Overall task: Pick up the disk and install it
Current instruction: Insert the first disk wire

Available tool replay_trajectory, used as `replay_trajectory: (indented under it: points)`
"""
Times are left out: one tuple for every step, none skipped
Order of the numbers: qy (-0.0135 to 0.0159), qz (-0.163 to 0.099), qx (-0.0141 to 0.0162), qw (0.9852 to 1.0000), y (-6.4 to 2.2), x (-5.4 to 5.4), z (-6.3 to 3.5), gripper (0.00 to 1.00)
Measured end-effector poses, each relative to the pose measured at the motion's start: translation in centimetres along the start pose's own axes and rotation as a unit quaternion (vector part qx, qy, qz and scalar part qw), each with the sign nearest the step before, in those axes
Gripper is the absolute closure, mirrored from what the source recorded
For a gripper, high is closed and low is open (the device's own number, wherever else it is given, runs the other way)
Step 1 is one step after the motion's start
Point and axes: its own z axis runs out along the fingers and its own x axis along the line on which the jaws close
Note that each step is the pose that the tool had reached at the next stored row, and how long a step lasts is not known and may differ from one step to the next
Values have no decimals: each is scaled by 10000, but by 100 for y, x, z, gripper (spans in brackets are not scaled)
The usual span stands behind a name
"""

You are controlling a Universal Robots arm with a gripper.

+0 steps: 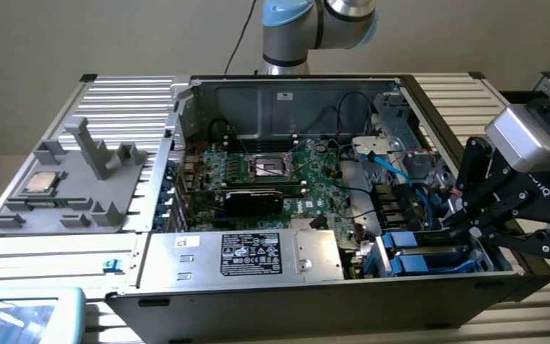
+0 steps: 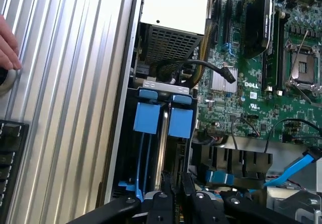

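Note:
The disk's bright blue carrier [image 2: 180, 122] stands edge-up in the drive bay [image 2: 132, 148] at the corner of the open computer case, beside a second blue carrier [image 2: 147, 118]. In the exterior view both blue carriers [image 1: 418, 252] sit low in the bay at the case's right front. My gripper [image 2: 176, 181] hangs just over the bay, in line with the carrier nearer the motherboard. Its black fingers [image 2: 165, 186] stand close together with nothing visible between them. From outside, the gripper [image 1: 466, 226] reaches in over the case's right wall.
The green motherboard [image 1: 275, 172] fills the case floor, with blue and black cables [image 1: 394, 168] near the bay. A silver box with a black label [image 1: 256, 254] lies along the front. A grey holder with a small CPU chip [image 1: 41, 183] sits on the exterior view's left. A hand [image 2: 6, 48] rests on the ribbed table.

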Motion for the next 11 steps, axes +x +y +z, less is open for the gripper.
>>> replay_trajectory:
  points:
    - [23,3,-2,10000,1,-11,-6,83]
    - [70,10,-5,10000,2,-26,-8,83]
    - [128,20,-7,9999,5,-42,-6,83]
    - [190,29,-9,9998,7,-56,-3,83]
    - [256,39,-11,9997,8,-70,-1,83]
    - [318,48,-10,9995,9,-87,2,83]
    - [376,56,-9,9993,10,-104,5,83]
    - [433,64,-8,9990,11,-119,7,83]
    - [485,71,-6,9988,13,-136,9,83]
    - [534,78,0,9985,16,-153,13,83]
    - [569,83,7,9983,21,-169,16,83]
